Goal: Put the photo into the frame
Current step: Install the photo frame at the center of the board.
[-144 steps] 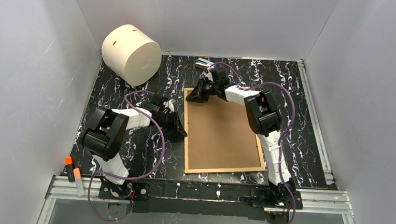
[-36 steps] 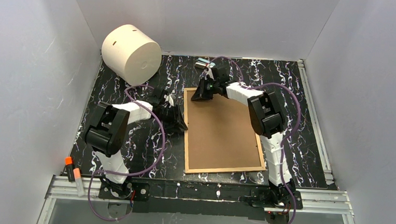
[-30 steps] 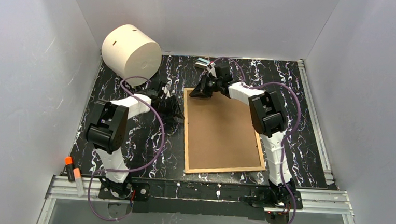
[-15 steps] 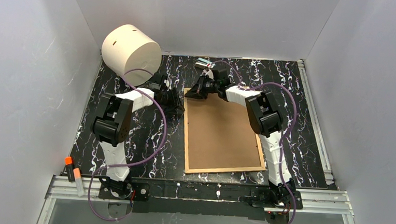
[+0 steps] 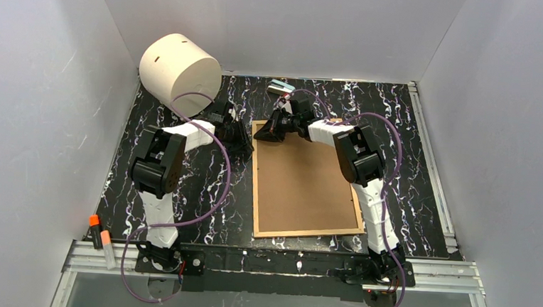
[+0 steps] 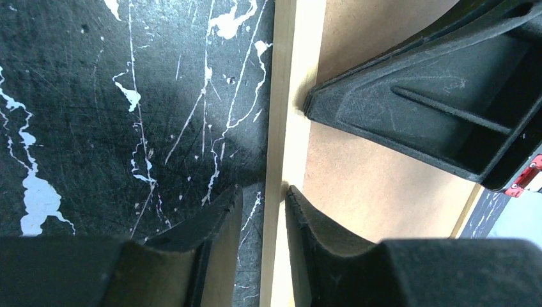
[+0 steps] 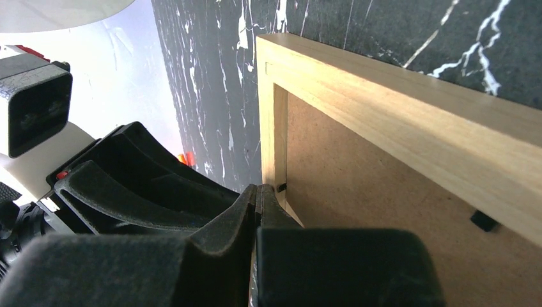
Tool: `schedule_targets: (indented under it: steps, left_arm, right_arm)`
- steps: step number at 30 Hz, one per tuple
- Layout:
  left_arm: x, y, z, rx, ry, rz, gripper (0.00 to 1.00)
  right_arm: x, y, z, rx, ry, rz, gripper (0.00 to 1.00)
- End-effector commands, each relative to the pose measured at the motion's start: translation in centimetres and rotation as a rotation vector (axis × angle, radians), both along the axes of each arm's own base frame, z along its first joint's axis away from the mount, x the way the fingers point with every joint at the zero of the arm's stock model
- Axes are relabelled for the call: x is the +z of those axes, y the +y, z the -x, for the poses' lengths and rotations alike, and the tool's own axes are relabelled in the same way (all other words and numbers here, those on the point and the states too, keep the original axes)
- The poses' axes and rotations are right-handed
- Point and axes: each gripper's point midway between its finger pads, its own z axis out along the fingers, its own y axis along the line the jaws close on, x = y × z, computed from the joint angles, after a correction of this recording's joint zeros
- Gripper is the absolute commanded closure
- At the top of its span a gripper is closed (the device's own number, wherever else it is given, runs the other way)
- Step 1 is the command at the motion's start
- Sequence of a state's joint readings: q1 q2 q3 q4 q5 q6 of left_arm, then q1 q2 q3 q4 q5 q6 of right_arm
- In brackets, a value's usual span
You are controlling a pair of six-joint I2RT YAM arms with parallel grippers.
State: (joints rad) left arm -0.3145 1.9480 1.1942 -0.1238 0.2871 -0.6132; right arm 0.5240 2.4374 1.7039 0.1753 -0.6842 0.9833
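The frame (image 5: 306,184) lies face down on the black marbled table, its brown back up. My left gripper (image 5: 244,139) sits at the frame's left side near the far corner. In the left wrist view its jaws (image 6: 263,192) straddle the light wood edge (image 6: 281,128): the inner finger touches the wood, while a strip of table shows between the outer finger and it. My right gripper (image 5: 266,130) is shut, its tip (image 7: 257,190) just inside the frame's far-left corner (image 7: 275,96), by a small black tab. I cannot pick out the photo in any view.
A big white cylinder (image 5: 181,73) lies at the far left. A small flat grey-blue thing (image 5: 281,87) rests at the far edge behind the right arm. Two orange-capped markers (image 5: 100,232) stand on the near-left rail. White walls close in three sides.
My left gripper has slid along the frame's left edge toward the far corner and its jaws have widened around the wood. My right gripper has shut at the far-left corner.
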Motion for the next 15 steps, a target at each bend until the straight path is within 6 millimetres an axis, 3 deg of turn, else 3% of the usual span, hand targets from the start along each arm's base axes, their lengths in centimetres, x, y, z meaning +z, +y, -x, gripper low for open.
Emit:
schedule_targets:
  steps: [1, 15]
  left_arm:
    - [-8.1, 4.9, 6.6, 0.002, 0.256, -0.284, 0.72]
    - [-8.9, 5.7, 7.7, 0.005, 0.294, -0.323, 0.74]
  right_arm:
    - [-1.6, -0.1, -0.4, -0.013, -0.018, 0.058, 0.92]
    - [-3.9, -1.4, -0.4, -0.046, 0.002, 0.155, 0.86]
